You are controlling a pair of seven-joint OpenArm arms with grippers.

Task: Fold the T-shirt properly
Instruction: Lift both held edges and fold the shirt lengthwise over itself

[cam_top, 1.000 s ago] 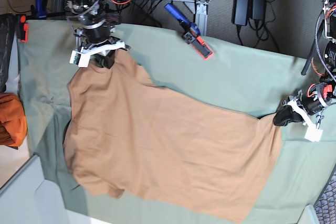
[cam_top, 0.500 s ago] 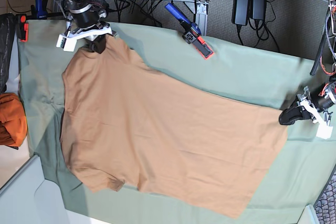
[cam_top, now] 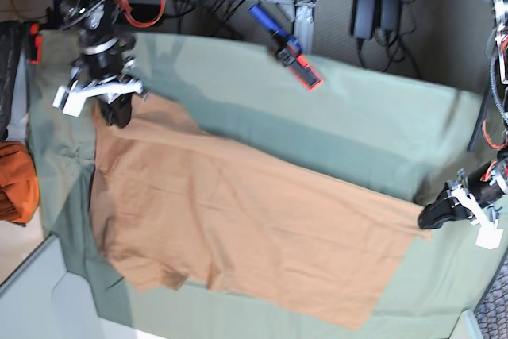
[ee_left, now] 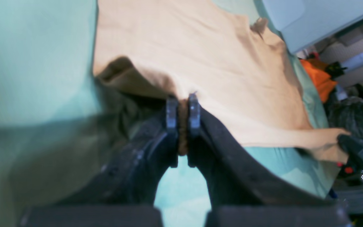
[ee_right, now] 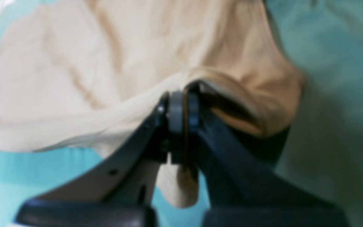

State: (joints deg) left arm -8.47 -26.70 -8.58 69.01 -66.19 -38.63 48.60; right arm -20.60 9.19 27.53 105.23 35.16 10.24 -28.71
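Both your claws — left point(cam_top: 432, 213), right point(cam_top: 113, 109) — are clamped on the T-shirt point(cam_top: 238, 220), carrying the held edge over the rest to fold it; next, lay that edge down evenly.

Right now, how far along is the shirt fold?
Done: the T-shirt lies spread on the green cloth. In hand: the left gripper is shut on one corner, the right gripper shut on the opposite corner, pulling it taut. Left: finishing the first fold, now under way, and the folds after it.
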